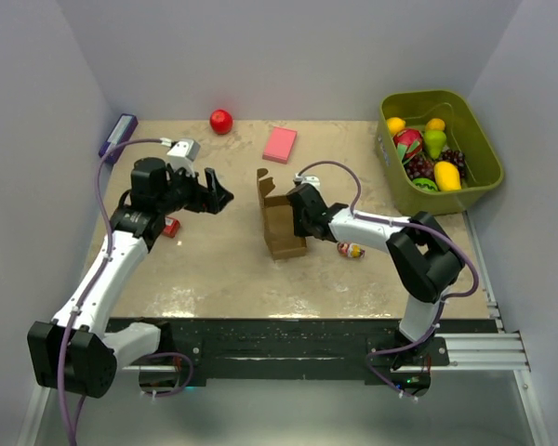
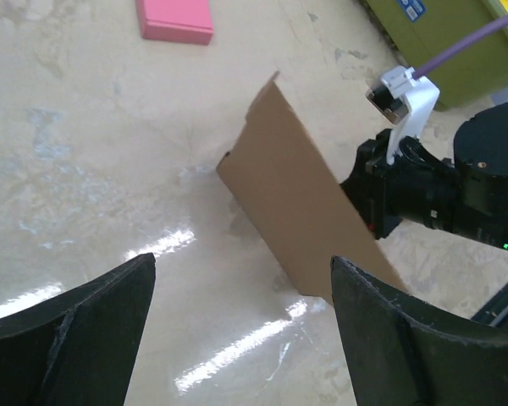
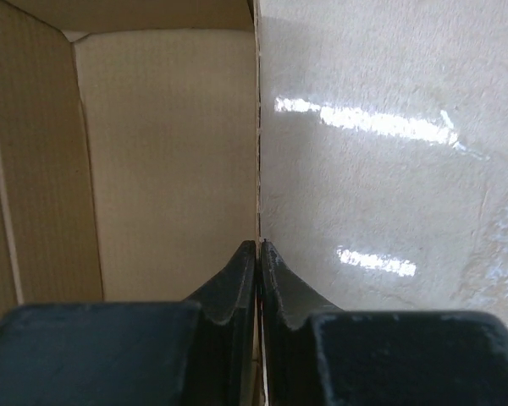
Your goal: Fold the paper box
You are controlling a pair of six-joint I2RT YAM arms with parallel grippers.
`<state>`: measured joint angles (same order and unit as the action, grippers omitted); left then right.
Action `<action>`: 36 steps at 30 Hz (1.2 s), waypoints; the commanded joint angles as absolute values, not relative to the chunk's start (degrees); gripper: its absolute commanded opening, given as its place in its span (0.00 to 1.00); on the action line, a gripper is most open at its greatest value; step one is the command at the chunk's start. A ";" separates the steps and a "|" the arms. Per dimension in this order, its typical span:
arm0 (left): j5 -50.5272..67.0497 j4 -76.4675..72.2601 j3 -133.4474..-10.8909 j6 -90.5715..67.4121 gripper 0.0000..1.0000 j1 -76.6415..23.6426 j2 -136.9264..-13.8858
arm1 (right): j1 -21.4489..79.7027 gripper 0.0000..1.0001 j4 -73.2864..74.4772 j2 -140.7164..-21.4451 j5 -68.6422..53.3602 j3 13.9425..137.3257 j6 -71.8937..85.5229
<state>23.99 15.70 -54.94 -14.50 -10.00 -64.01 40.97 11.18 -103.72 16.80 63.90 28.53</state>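
The table (image 1: 214, 269) has a pale tan, glossy top, mottled and lightly scuffed, with bright streaks of reflected light across it. Plain pale grey walls (image 1: 288, 56) close it in on the left, far and right sides, and a black rail (image 1: 288, 339) runs along the near edge where the two arms are bolted.

The cardboard box (image 1: 281, 223) stands near the middle of the table, partly formed and open at the top, with one flap (image 1: 265, 181) sticking up at its far left corner. The right gripper (image 1: 296, 212) is at the box's right side. Its wrist view shows the fingers pressed together on the thin edge of a cardboard wall, with the brown inside of the box to one side and bare table to the other.

The left gripper (image 1: 223, 197) hovers to the left of the box, well apart from it. Its fingers are spread wide with nothing between them.

A pink block (image 1: 280, 144) and a red ball (image 1: 221, 121) lie toward the far edge. A green bin (image 1: 484, 177) of toy fruit sits at the far right.
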 commanded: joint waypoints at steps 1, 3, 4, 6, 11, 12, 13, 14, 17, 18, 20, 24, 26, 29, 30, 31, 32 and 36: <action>28.12 12.40 -54.58 -17.84 0.88 -12.21 -64.33 | 41.22 0.09 6.77 -101.08 16.70 61.44 34.54; 28.82 10.73 -54.84 -19.50 0.88 -12.92 -64.95 | 41.13 0.09 6.16 -100.46 16.96 60.82 35.24; 29.26 10.03 -54.76 -20.03 0.88 -13.96 -65.30 | 41.13 0.09 5.80 -100.37 17.05 60.47 35.42; 28.74 8.97 -55.19 -20.56 0.88 -15.29 -66.44 | 41.22 0.09 5.71 -100.28 17.05 60.38 35.51; 24.52 10.19 -56.51 -19.51 0.89 -19.07 -70.65 | 41.13 0.09 5.19 -100.11 17.14 59.59 35.95; 24.61 10.20 -56.51 -19.51 0.89 -19.33 -71.36 | 41.22 0.09 5.10 -100.11 17.49 59.59 35.95; 24.52 10.02 -56.77 -19.51 0.89 -20.03 -71.98 | 41.22 0.09 4.75 -100.11 17.58 59.33 35.95; 24.35 10.02 -57.39 -19.42 0.88 -20.56 -72.94 | 41.13 0.10 4.66 -100.19 17.75 59.33 36.03; 22.59 9.76 -58.79 -19.34 0.89 -22.41 -74.09 | 41.22 0.10 4.40 -100.37 17.84 59.15 35.95; 21.80 9.58 -59.06 -19.34 0.89 -23.02 -74.27 | 41.13 0.10 4.22 -100.55 17.93 59.15 35.95; 21.01 9.58 -59.94 -18.73 0.89 -23.55 -75.14 | 41.13 0.10 4.04 -100.46 17.93 58.89 36.03; 19.87 12.91 -62.22 -15.91 0.79 -24.96 -78.92 | 41.13 0.12 3.95 -99.93 17.75 58.62 35.86; 19.78 15.46 -63.54 -13.64 0.67 -25.49 -81.20 | 41.13 0.13 4.04 -99.06 17.49 58.54 35.60; 17.76 18.36 -64.95 -11.35 0.41 -25.84 -82.53 | 41.22 0.20 4.39 -97.13 16.88 58.36 34.90; 16.45 18.63 -65.21 -10.90 0.30 -25.93 -82.44 | 41.13 0.29 4.83 -96.60 16.70 58.45 34.63; 15.91 19.24 -65.74 -10.38 0.25 -25.93 -82.27 | 41.22 0.35 5.09 -95.81 16.70 58.62 34.37; 15.56 19.51 -66.09 -9.50 0.20 -25.84 -82.27 | 41.13 0.41 5.45 -94.41 16.35 58.80 33.93; 13.98 21.62 -68.20 -7.21 0.00 -25.84 -82.53 | 40.70 0.72 9.30 -90.01 15.48 59.76 32.00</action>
